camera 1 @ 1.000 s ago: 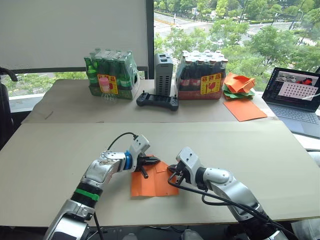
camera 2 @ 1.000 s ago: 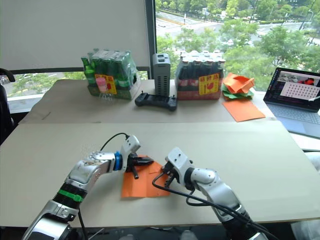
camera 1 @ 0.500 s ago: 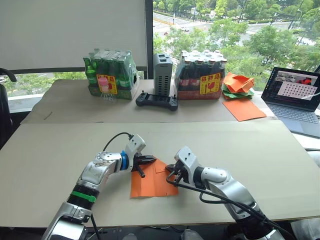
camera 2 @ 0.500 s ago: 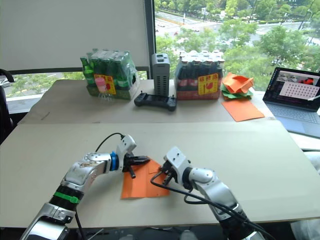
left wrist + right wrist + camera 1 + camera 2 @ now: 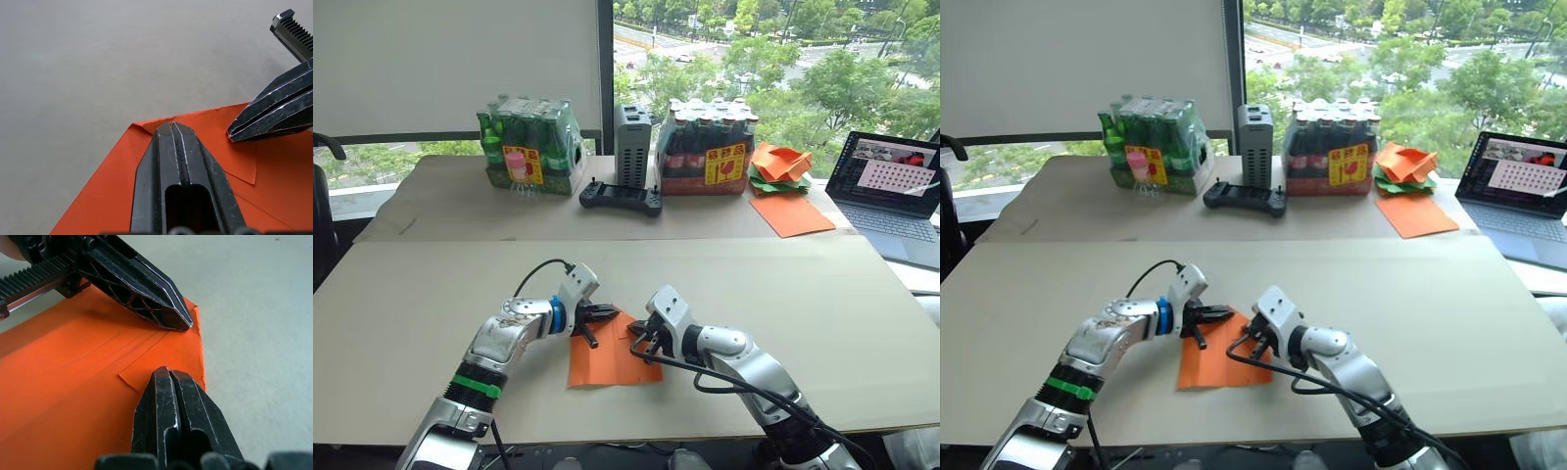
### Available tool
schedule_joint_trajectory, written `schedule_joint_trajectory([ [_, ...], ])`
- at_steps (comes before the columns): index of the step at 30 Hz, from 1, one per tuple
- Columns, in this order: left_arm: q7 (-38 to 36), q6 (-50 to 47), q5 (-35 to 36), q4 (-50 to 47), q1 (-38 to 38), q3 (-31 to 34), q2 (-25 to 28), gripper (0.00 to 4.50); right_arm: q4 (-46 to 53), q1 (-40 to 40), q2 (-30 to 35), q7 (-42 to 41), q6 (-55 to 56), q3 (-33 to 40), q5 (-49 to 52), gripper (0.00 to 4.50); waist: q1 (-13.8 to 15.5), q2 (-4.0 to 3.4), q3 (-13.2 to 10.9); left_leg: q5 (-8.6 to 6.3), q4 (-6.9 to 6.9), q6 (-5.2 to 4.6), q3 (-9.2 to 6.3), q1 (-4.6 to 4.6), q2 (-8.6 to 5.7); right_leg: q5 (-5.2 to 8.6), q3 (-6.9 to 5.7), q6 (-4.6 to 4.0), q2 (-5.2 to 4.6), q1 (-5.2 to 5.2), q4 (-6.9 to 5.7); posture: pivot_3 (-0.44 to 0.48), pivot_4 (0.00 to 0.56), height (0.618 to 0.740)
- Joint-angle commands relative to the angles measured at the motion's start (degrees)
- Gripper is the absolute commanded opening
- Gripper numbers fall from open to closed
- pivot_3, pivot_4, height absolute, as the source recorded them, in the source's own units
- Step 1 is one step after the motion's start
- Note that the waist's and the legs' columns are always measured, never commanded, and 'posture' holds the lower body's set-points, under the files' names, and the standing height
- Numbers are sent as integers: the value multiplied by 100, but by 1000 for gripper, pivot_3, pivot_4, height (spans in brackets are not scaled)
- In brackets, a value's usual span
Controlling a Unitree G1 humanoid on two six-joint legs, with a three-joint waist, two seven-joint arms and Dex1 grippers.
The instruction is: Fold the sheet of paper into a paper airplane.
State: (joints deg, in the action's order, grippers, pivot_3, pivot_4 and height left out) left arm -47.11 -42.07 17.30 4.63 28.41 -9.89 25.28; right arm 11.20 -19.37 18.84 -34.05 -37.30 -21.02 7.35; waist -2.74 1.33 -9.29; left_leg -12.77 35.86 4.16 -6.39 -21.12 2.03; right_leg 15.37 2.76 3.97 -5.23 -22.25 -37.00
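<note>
On the near part of the pale beige bench (image 5: 431, 294), a thin bright-orange sheet of paper (image 5: 607, 364) is laid flat, with one far corner already turned down into a small triangular flap. That corner is met by both black two-fingered hands: the left hand (image 5: 603, 315) is seen clenched, its fingers pressed together and resting on the paper just behind the corner, while the right hand (image 5: 639, 341) is likewise clenched, its tip set on the folded flap close to the left one. The sheet appears to be pinned by the left hand so that it cannot slide, while the flap is pressed flat by the right, probably to sharpen the crease of an early nose fold; most of the airplane is judged yet to be made. Well beyond, on a second bench surface, two shrink-wrapped packs of bottles (image 5: 530, 144), a grey upright box (image 5: 633, 145), a black handheld controller (image 5: 622, 198), a heap of crumpled orange and green papers (image 5: 779, 164) above a larger smooth orange sheet (image 5: 791, 214), and an open laptop (image 5: 893, 191) are set. Nothing lies near enough to obstruct the folding; only the two hands crowd each other.
</note>
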Motion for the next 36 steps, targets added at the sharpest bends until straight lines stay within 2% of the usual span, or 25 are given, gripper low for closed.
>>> schedule_joint_trajectory([
  [1, 257, -523, 320, -339, 10, 436, -44, 0, -260, 114, 72, -58, -59, -181, -135, 21, 3, 1, -1, 0, 0, 0, 0, -1, 0, 0, 0, 0, 0, -1, 0, 0, 150, 740],
  [11, 1434, -2335, 1703, -1667, -138, 2481, -252, 0, -483, -24, 20, -218, 129, -296, -176, 21, -12, 4, -4, 0, -2, 0, 0, -4, 0, 0, 0, 0, -1, -6, 2, 0, 150, 740],
  [16, 1981, -3169, 2441, -2201, -649, 3601, -461, 0, -562, -64, 39, -304, 185, -324, -202, 21, -47, 4, -4, -1, -6, 1, 0, -4, 1, 0, 0, 0, -1, -6, 6, 0, 150, 740],
  [20, 1940, -3496, 3072, -2665, -1337, 4044, -441, 0, -593, -74, 37, -364, 223, -336, -221, 21, -49, 8, -6, -1, -7, 2, 0, -5, 0, -1, 0, -1, -2, -5, 11, 0, 150, 740],
  [21, 1947, -3566, 3214, -2739, -1545, 4154, -466, 256, -599, -73, 33, -379, 228, -341, -232, 5, -49, 7, -6, -1, -7, 2, 0, -5, 0, -1, 0, -1, -2, -4, 12, 0, 150, 740],
  [23, 2030, -3530, 3308, -2877, -1865, 4177, -511, 788, -603, -71, 35, -424, 236, -354, -251, 0, -48, 7, -6, -1, -7, 2, 0, -4, 1, -1, 0, -2, -3, -4, 13, 0, 150, 740],
  [26, 2264, -3456, 3434, -2844, -1961, 4172, -667, 1798, -619, -79, 39, -475, 248, -358, -271, 0, -17, 11, -7, -1, -7, 2, 0, -4, 1, -1, 0, -3, -2, -4, 14, 0, 150, 740],
  [36, 2773, -3063, 3358, -2291, -1806, 3814, -906, 1798, -687, -136, 43, -556, 299, -331, -339, 0, 12, 13, -6, -2, -10, 3, 0, -4, 0, -4, 0, -8, -3, -2, 23, 0, 150, 740],
])
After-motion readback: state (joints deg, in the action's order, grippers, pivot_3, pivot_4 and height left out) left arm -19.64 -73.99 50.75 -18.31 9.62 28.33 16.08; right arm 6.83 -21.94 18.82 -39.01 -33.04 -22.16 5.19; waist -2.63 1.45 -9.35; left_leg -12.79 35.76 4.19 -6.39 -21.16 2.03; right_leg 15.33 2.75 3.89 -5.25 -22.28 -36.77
